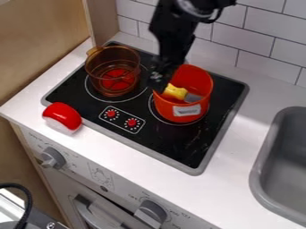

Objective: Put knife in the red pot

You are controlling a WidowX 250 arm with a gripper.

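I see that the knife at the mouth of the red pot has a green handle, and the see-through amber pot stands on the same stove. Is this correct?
Not quite: the camera view shows a yellow handle on the knife, not a green one. The rest about the red pot, amber pot and stove is right.

the red pot [166,108] is partly hidden, the sink [256,176] cut off.

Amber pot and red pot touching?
Apart. The camera view shows a strip of black stovetop between the lower walls of the amber pot and red pot.
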